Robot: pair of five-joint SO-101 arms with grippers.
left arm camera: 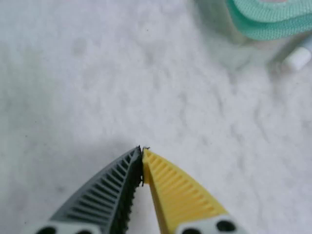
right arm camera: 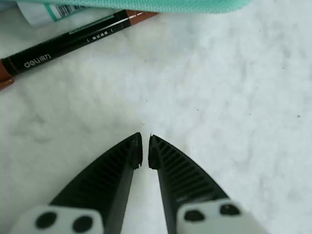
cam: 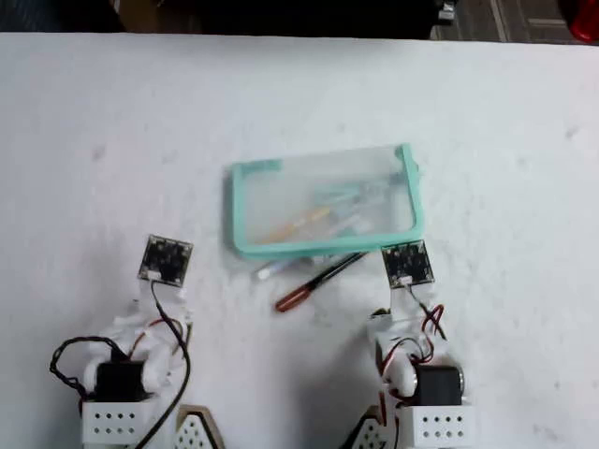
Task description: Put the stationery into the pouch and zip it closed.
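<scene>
A translucent pouch (cam: 323,201) with teal trim lies flat at the table's middle, with several pens showing through it. A black pen (cam: 318,281) with a red-brown cap lies slanted in front of it, its far end at the pouch's near edge. Beside the pen a white stick-like item (cam: 271,269) pokes out. My left gripper (left arm camera: 142,151) is shut and holds nothing over bare table, with the teal edge (left arm camera: 273,19) and the white item's tip (left arm camera: 298,57) ahead of it. My right gripper (right arm camera: 145,141) is shut too, just short of the black pen (right arm camera: 68,44) and pouch edge (right arm camera: 170,5).
The white table (cam: 487,112) stretches open on both sides of the pouch and behind it. Both arms stand at the front edge: the left arm (cam: 131,365) and the right arm (cam: 416,369). A dark floor strip runs beyond the far edge.
</scene>
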